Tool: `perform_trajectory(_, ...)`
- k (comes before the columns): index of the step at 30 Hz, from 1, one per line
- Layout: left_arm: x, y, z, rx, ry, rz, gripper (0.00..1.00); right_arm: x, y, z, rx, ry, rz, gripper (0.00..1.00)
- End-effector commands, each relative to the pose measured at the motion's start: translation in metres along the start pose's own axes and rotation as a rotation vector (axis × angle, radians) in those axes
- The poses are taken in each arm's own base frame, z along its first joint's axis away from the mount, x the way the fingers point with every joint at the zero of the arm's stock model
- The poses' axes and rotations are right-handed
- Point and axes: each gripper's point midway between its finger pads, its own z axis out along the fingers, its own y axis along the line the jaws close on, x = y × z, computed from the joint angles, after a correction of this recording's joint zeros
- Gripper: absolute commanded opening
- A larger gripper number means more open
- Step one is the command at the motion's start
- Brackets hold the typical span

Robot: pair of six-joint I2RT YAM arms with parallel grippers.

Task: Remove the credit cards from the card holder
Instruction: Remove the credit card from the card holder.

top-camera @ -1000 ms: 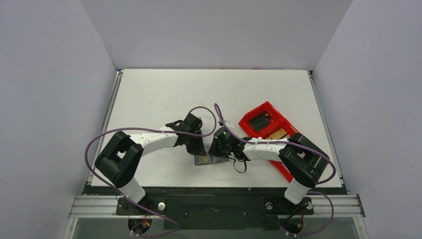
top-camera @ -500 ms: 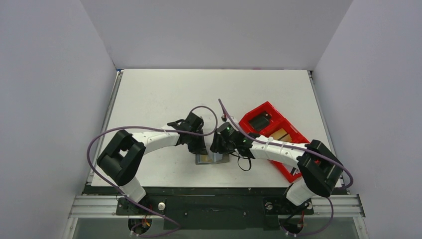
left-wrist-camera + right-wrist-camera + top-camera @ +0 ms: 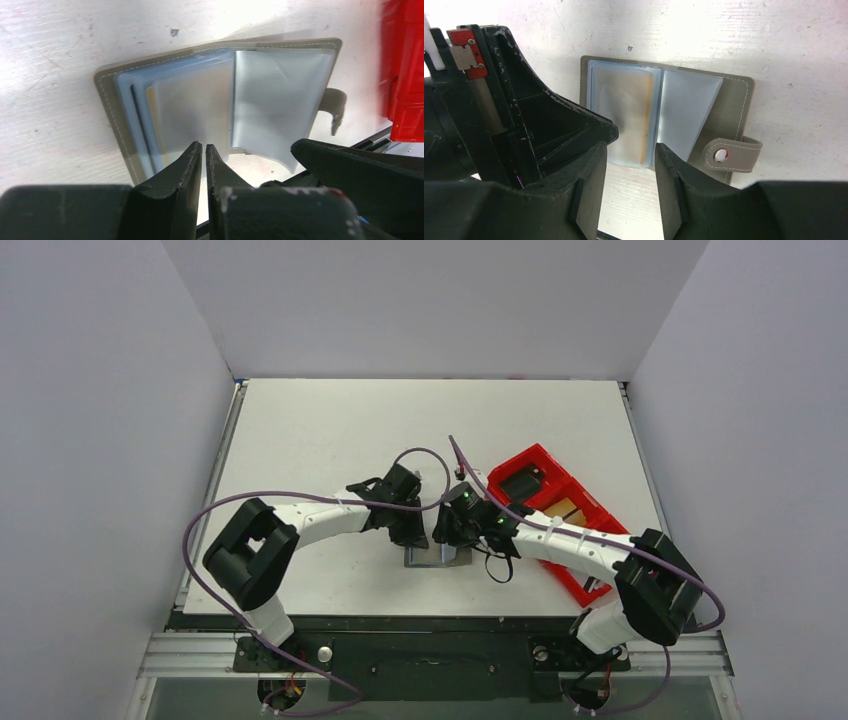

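The card holder [image 3: 438, 556] lies open on the table, grey outside with blue-grey sleeves inside [image 3: 280, 100] [image 3: 729, 100]. A tan credit card [image 3: 646, 117] with an orange edge sits in its left sleeve; a sliver of it shows in the left wrist view [image 3: 149, 95]. My left gripper [image 3: 204, 146] [image 3: 415, 537] is shut, its tips at the near edge of the left sleeves with nothing visibly between them. My right gripper [image 3: 631, 150] [image 3: 448, 536] is open, its fingers either side of the near edge of the sleeve that holds the card.
A long red tray [image 3: 590, 530] lies to the right of the holder, with a black block [image 3: 520, 483] and a tan card [image 3: 563, 508] in it. The holder's snap tab [image 3: 731, 155] sticks out on its right. The table's front edge is close below the holder.
Both grippers and the card holder have shifted a little to the right on the table. The right arm has shifted a little to the right too.
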Motion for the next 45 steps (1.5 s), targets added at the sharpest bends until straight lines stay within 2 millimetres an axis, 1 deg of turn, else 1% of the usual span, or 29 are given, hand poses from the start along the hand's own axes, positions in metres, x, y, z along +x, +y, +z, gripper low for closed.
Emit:
perform_trajectory(1,-0.016,-0.034,-0.005,0.099,-0.048,0.036,0.07,-0.012,-0.003,-0.007,0.006,-0.056,-0.008,0.37)
perform_trajectory(4,-0.017,-0.037,-0.004,0.106,-0.044,0.036,0.07,-0.008,-0.006,-0.004,0.014,-0.05,-0.012,0.38)
perform_trajectory(7,-0.015,-0.032,-0.001,0.085,-0.035,0.025,0.07,-0.004,-0.007,0.0,-0.002,-0.053,-0.008,0.39)
perform_trajectory(10,-0.021,-0.017,-0.006,0.023,-0.074,-0.006,0.07,-0.002,-0.004,0.004,-0.006,-0.06,-0.022,0.41)
perform_trajectory(11,-0.027,-0.013,-0.012,0.024,-0.095,-0.022,0.07,-0.001,0.003,0.003,-0.014,-0.063,-0.044,0.42)
perform_trajectory(12,-0.03,-0.003,-0.014,0.009,-0.105,-0.044,0.07,0.005,0.005,0.005,0.004,-0.057,-0.081,0.43)
perform_trajectory(13,-0.034,-0.002,-0.02,0.016,-0.122,-0.05,0.07,0.001,0.014,0.004,-0.001,-0.071,-0.092,0.43)
perform_trajectory(14,-0.037,0.007,-0.022,0.003,-0.128,-0.066,0.07,0.007,0.015,0.007,0.023,-0.063,-0.123,0.45)
perform_trajectory(15,-0.038,0.012,-0.026,-0.001,-0.133,-0.069,0.07,0.003,0.022,0.007,0.021,-0.071,-0.13,0.45)
perform_trajectory(16,-0.043,0.016,-0.031,0.0,-0.148,-0.083,0.07,0.005,0.025,0.011,0.038,-0.068,-0.149,0.47)
perform_trajectory(17,-0.042,0.022,-0.032,-0.011,-0.144,-0.087,0.07,0.006,0.026,0.013,0.048,-0.066,-0.156,0.48)
perform_trajectory(18,-0.046,0.026,-0.037,-0.011,-0.156,-0.099,0.07,0.008,0.026,0.017,0.07,-0.058,-0.172,0.5)
perform_trajectory(20,-0.047,0.034,-0.042,-0.017,-0.16,-0.114,0.07,0.011,0.024,0.025,0.111,-0.046,-0.191,0.54)
perform_trajectory(21,-0.046,0.038,-0.042,-0.021,-0.157,-0.115,0.07,0.014,0.019,0.031,0.14,-0.039,-0.2,0.56)
perform_trajectory(22,-0.048,0.041,-0.045,-0.022,-0.164,-0.123,0.07,0.013,0.019,0.032,0.152,-0.036,-0.204,0.57)
perform_trajectory(23,-0.047,0.044,-0.046,-0.024,-0.162,-0.125,0.07,0.016,0.014,0.036,0.177,-0.031,-0.212,0.58)
perform_trajectory(28,-0.049,0.052,-0.051,-0.026,-0.167,-0.136,0.07,0.021,0.008,0.044,0.222,-0.009,-0.23,0.6)
perform_trajectory(32,-0.047,0.053,-0.049,-0.023,-0.158,-0.137,0.07,0.027,0.009,0.049,0.221,0.009,-0.236,0.58)
perform_trajectory(34,-0.047,0.054,-0.048,-0.021,-0.154,-0.138,0.07,0.03,0.009,0.051,0.215,0.016,-0.236,0.55)
perform_trajectory(36,-0.046,0.054,-0.047,-0.02,-0.151,-0.138,0.07,0.032,0.009,0.053,0.212,0.022,-0.234,0.48)
perform_trajectory(37,-0.046,0.053,-0.047,-0.019,-0.149,-0.138,0.07,0.033,0.009,0.053,0.208,0.025,-0.234,0.43)
perform_trajectory(39,-0.046,0.053,-0.048,-0.017,-0.149,-0.138,0.07,0.033,0.011,0.053,0.193,0.025,-0.232,0.39)
perform_trajectory(44,-0.043,0.053,-0.047,-0.013,-0.14,-0.132,0.07,0.035,0.022,0.052,0.136,0.031,-0.229,0.36)
perform_trajectory(45,-0.043,0.054,-0.047,-0.014,-0.139,-0.133,0.07,0.034,0.024,0.053,0.124,0.029,-0.228,0.32)
